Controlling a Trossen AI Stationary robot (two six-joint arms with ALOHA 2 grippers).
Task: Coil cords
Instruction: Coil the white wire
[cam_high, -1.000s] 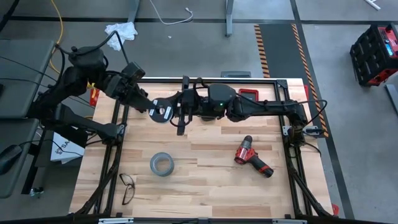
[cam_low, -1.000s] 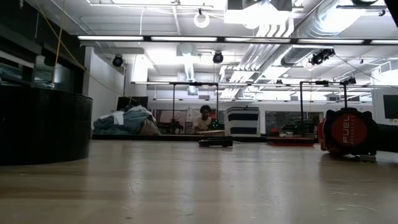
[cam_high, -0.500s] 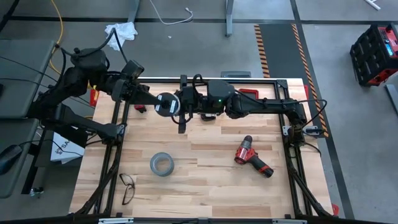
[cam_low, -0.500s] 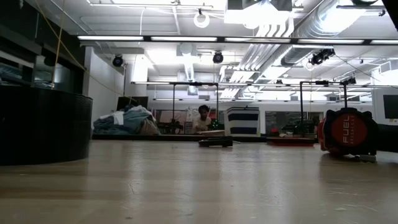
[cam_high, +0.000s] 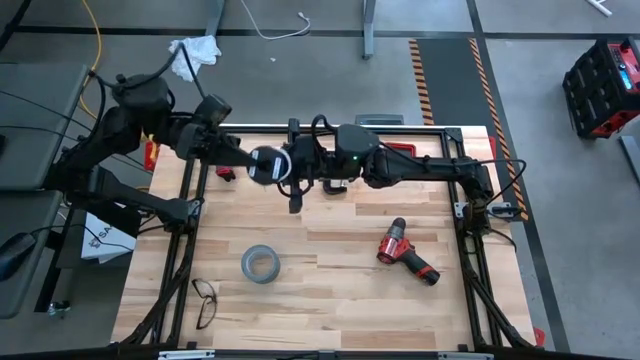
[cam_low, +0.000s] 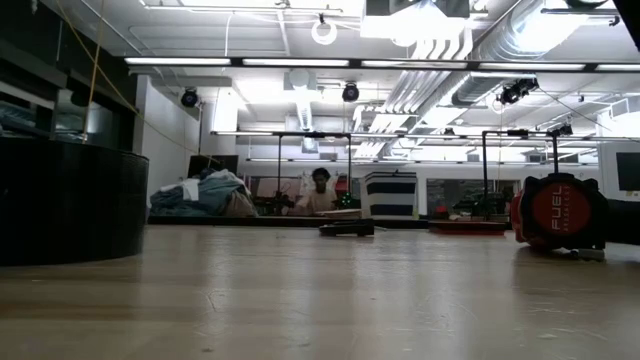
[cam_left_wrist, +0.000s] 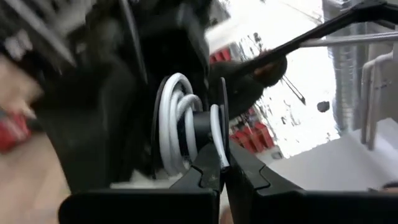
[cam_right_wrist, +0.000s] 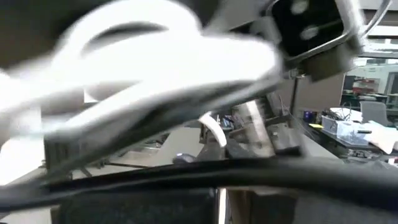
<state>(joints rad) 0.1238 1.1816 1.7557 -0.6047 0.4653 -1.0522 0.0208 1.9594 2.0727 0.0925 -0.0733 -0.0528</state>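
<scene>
The small black spool (cam_high: 265, 165) with its white label hangs above the table's far middle, between both grippers. In the left wrist view, turns of the thin white cord (cam_left_wrist: 174, 121) lie around the spool's black hub. My left gripper (cam_high: 247, 160) comes from the table's left and is shut on the spool. My right gripper (cam_high: 293, 166) comes from the right and stands right beside the spool, shut. The white cord (cam_right_wrist: 155, 74) runs blurred and very close across the right wrist view. Neither gripper shows in the low view. My left gripper pinches the rim of one thin spool flange (cam_left_wrist: 222, 140) between its two fingertips. It comes level from the table's left. The spool is lifted clear of the table, its labelled face turned up. My right gripper is shut at the white cord (cam_right_wrist: 205, 59) beside the spool, level from the table's right. Its own body hides the place of contact.
A grey tape roll (cam_high: 258, 264) lies on the near left of the table, glasses (cam_high: 204, 300) nearer the front edge, a red drill (cam_high: 405, 252) at the right. A black frame (cam_high: 350, 130) edges the table. A person (cam_low: 318, 190) sits far behind.
My left gripper has rolled at the wrist while staying in place. The spool has swung with it a little toward the table's far edge and right. My right gripper has stayed in place close beside the spool. Both have stayed shut.
</scene>
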